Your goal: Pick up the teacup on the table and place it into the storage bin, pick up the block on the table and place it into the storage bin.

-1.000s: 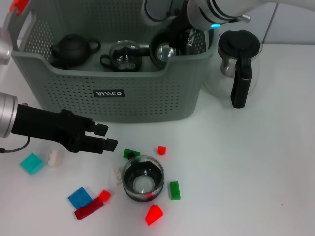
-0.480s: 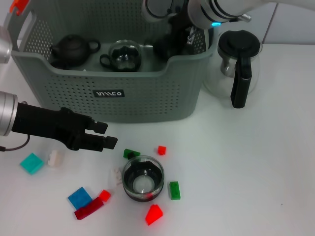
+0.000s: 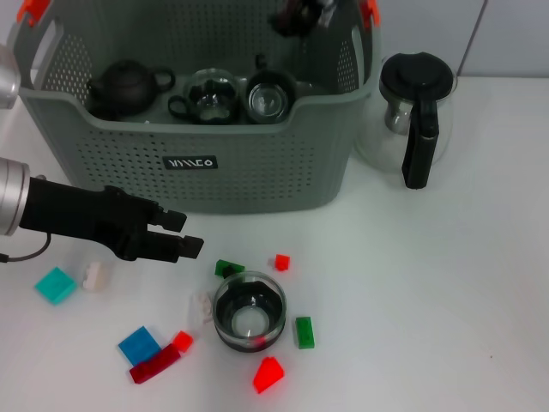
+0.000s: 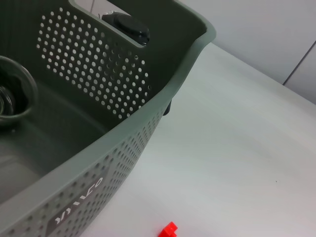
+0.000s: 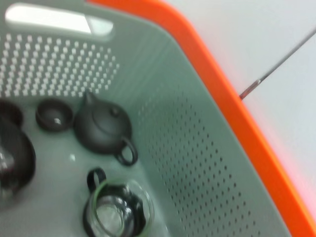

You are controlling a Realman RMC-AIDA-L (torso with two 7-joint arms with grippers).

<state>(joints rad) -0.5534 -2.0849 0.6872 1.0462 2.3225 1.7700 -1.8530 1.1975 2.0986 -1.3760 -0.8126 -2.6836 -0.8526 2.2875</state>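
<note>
Bin (image 3: 257, 184) on the counter (image 3: 446, 283) holds a teapot (image 3: 127, 86) and at least three cups inside; one teacup (image 3: 249, 311) sits on the counter near the front, blocks scattered around it, e.g. a red block (image 3: 281, 262). Right claw (image 3: 298, 15) is above the bin's back rim, grip state can't be told. Left claw (image 3: 182, 236) hovers released, low, just left of the teacup. Step looks like going for the teacup; next needs the claw to straddle its rim and clench.
</note>
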